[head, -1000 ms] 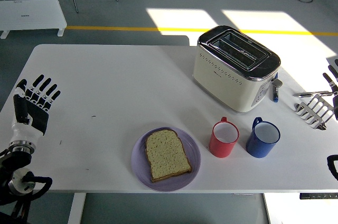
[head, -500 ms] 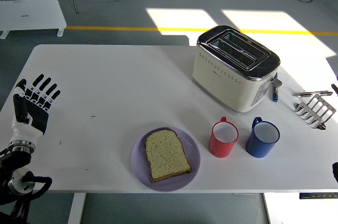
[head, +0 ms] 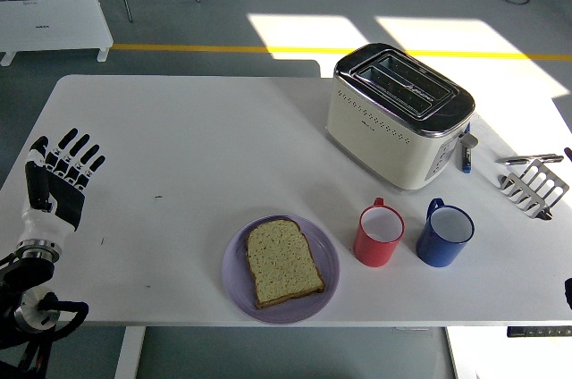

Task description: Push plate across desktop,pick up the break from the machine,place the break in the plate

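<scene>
Our left hand (head: 61, 178) is hovering over the left end of the white worktop (head: 197, 155), palm up-turned toward the far side, all five fingers (head: 76, 148) spread apart and holding nothing. Compared with half a second ago it is sitting in practically the same place; its pose is unchanged. Our right hand is almost gone: a second ago its fingers were showing at the right border beside the metal toast rack (head: 534, 184), and now only a dark sliver is peeking in at the lower right edge, so we cannot tell how its fingers are set.

Moving outward, the lilac plate (head: 308, 299) is lying near the worktop's front edge, about midway across, well apart from our left hand. The slice of bread (head: 281, 261) is lying flat on it. Just to the right, the red mug (head: 379, 235) and the blue mug (head: 443, 234) are standing upright side by side, close but not touching. Behind them the cream toaster (head: 393, 124) is sitting with both slots empty. None of these is shifting from the earlier frames.
</scene>
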